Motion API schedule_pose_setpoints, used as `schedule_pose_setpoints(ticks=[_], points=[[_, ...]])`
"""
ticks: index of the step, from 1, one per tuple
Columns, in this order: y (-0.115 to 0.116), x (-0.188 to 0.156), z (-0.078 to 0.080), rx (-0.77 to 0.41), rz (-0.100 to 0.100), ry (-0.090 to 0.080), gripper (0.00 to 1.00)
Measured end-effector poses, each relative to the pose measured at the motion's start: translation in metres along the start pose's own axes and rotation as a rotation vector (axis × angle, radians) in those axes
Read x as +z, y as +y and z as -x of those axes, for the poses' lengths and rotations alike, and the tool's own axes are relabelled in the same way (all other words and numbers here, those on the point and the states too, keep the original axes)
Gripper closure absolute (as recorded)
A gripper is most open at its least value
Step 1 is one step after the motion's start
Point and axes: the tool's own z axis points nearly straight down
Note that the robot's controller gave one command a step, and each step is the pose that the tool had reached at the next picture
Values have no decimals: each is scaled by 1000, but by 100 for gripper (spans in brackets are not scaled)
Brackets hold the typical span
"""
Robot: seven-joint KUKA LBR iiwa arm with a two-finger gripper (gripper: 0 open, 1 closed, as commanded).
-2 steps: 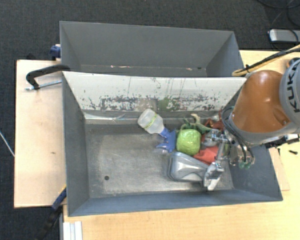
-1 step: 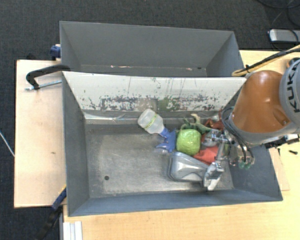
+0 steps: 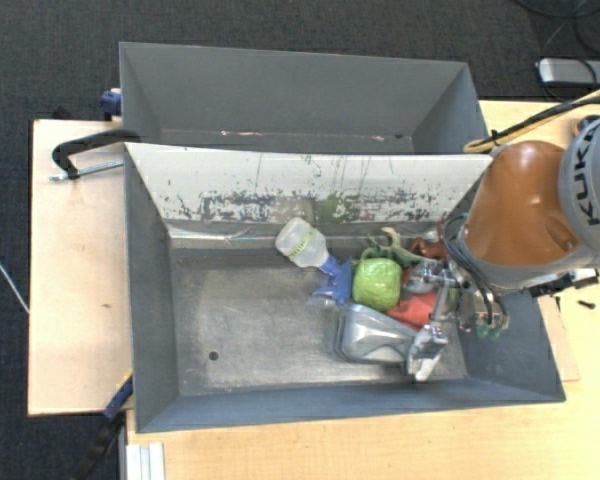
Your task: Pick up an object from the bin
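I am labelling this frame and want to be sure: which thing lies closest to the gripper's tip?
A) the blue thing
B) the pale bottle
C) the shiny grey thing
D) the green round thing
C: the gripper sits right at the right end of the shiny grey thing, near the front right of the bin.

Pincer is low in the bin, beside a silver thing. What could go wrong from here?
The pincer sits close to the bin's wall, so it may scrape it. The silver thing lies against a green ball and a red piece; lifting one may drag or roll the others.
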Motion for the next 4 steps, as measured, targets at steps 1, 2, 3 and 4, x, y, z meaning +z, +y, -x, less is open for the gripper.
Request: schedule_pose_setpoints(ticks=[1,2,3,4], points=[[0,0,0,0,0,0,100],[0,1,-1,0,0,2,100],[1,2,-1,0,0,3,100],[1,3,-2,0,0,4,100]])
